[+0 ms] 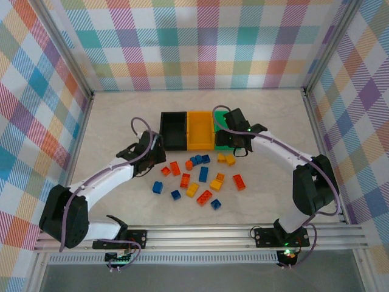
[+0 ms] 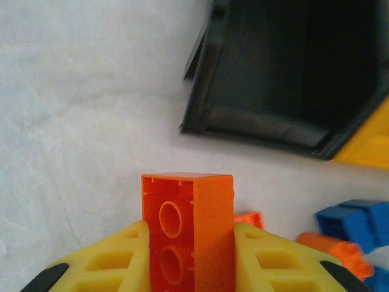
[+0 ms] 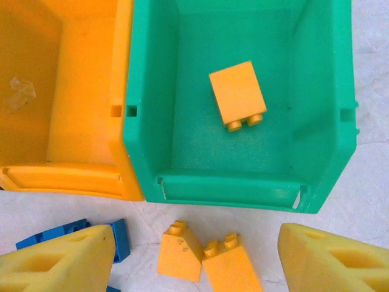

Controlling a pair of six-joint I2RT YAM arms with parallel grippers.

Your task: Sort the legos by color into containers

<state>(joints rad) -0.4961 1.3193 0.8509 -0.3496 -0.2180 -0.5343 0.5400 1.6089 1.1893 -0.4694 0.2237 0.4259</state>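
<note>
From above, we see the left gripper (image 1: 152,148) low near the front left corner of the black bin (image 1: 163,131), and the right gripper (image 1: 238,145) over the near edge of the green bin (image 1: 220,145); the yellow bin (image 1: 200,146) sits joined between the two bins; loose bricks (image 1: 203,174) in orange, blue and yellow lie scattered in front of the row, between the arms. The left wrist view adds what the overhead hides: the jaws are clenched on an orange brick (image 2: 188,225), stood on end with its hollow underside to the lens, the black bin's near wall just beyond it; the brick is clear of the table (image 2: 79,103). The right wrist view looks into the green bin, where one yellow brick (image 3: 237,94) lies on the floor, apart from all four walls; the right jaws stand released and wide with nothing held, and two yellow bricks (image 3: 179,252) rest on the table beneath them, just outside the green rim; a blue brick (image 3: 118,237) lies by the left finger. Bare table runs left of the black bin and behind the row to the back wall.
</note>
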